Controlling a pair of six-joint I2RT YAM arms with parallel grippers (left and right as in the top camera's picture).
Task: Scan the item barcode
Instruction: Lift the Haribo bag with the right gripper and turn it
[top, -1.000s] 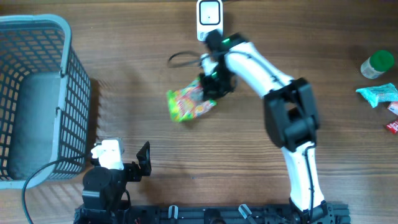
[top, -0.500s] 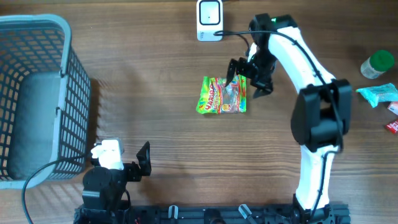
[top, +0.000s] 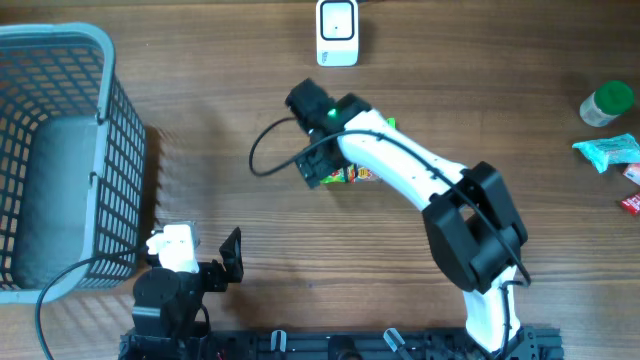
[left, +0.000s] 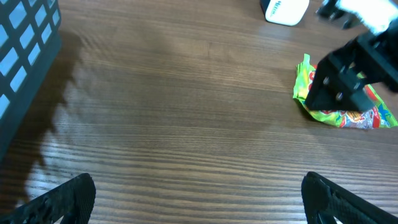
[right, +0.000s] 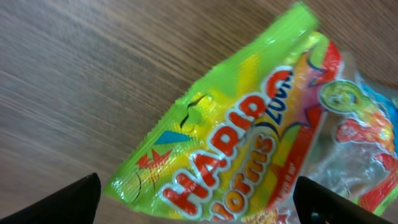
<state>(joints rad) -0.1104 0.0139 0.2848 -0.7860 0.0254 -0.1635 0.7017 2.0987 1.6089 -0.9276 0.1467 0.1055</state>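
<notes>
Below the scanner (top: 337, 32), the bag (right: 249, 137) lies brand-side up on the table (top: 200, 100), under the right gripper (right: 199, 202), whose jaws stand apart. Left gripper (left: 199, 199) idles, jaws apart too. Pickup and scan seemingly remain.

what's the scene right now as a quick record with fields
item: Haribo candy bag, lying on the table, label side up
barcode: not visible
right gripper: open, over the bag, not holding it
left gripper: open, away from the bag
scanner: beyond the bag, apart from it
basket: far left of the table
</notes>
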